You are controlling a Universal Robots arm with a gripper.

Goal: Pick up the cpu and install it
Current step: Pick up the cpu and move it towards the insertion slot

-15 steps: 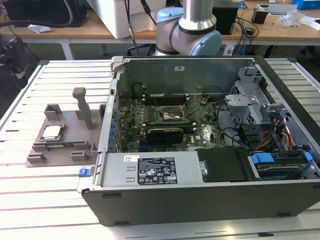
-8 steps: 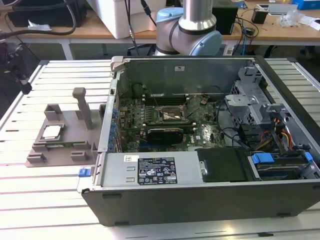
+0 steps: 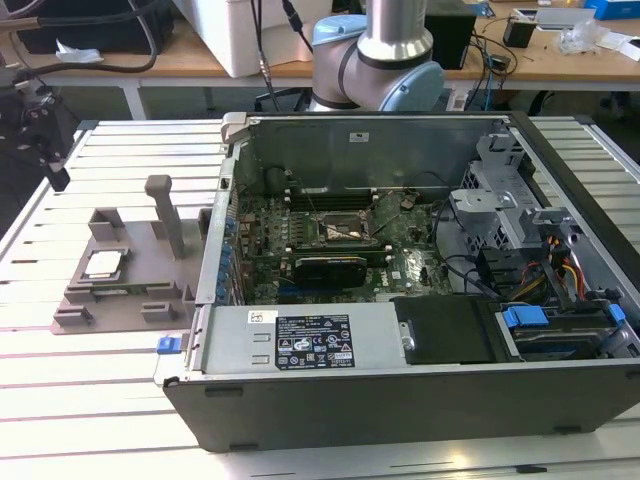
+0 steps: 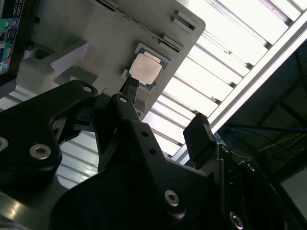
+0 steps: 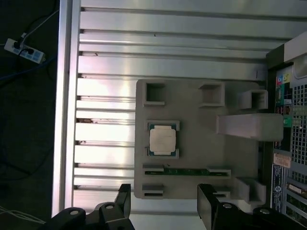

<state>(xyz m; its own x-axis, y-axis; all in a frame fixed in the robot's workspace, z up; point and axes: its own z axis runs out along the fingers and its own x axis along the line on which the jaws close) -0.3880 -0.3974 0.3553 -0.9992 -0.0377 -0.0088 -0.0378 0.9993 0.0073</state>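
Since the grey tray (image 5: 192, 120) pocket keeps cpu (image 5: 162, 140) square for pickup | I see gripper (image 5: 165, 194) hovering near | fingers (image 5: 208, 203) wide, empty

Slatted aluminium table (image 3: 100, 385), wooden workbench (image 3: 190, 58) behind, dark floor (image 5: 29, 120) with white power strip (image 5: 24, 49)
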